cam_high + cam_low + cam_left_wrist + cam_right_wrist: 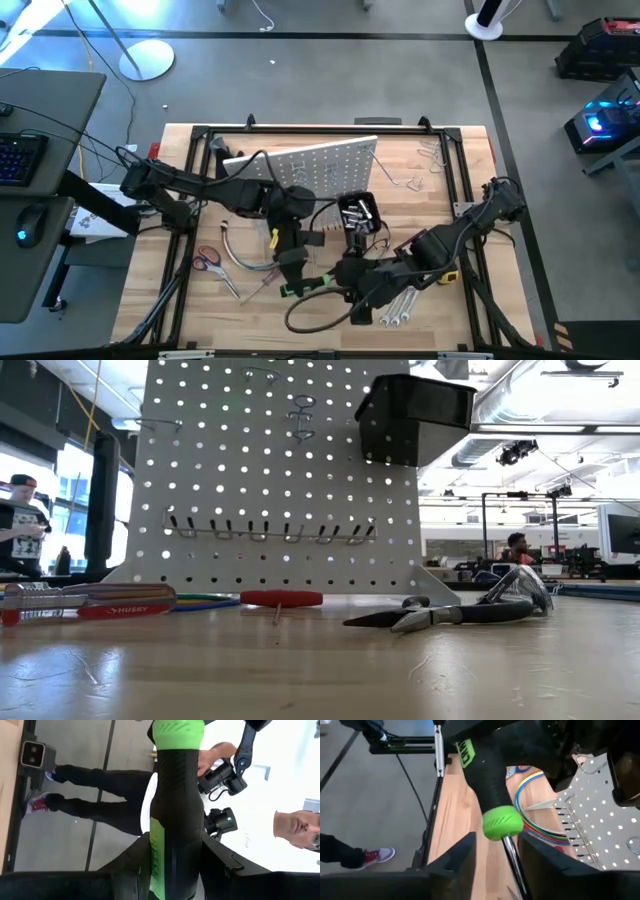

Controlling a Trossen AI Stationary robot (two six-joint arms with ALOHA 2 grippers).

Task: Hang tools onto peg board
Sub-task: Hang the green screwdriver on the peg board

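Wooden planks make up your bench (pixel 200 330), framed in black metal, with grey floor all round in the high view. Your left end effector (pixel 290 262) sits near bench centre, at about 6 o'clock from the peg board (pixel 320 165), and it is clamped on the handle of the green-and-black screwdriver (pixel 176 810). The left wrist view shows the handle filling the gap between the fingers. Your right end effector (pixel 352 292) waits at roughly 4 o'clock from the left one; the right wrist view shows its fingers parted around the shaft, with the green butt of the handle just above them, apparently not gripping.

Expect the screwdriver to be rigid and fairly light, its ribbed handle giving decent friction while the polished steel shaft looks slippery. Take hold on the black handle rather than the shaft. It looks chunky, green at both ends with a black middle.

In the low view the peg board stands upright, white and hole-dotted, a row of hooks (pixel 270 532) across it and a black bin (pixel 415 418) at its 1 o'clock.
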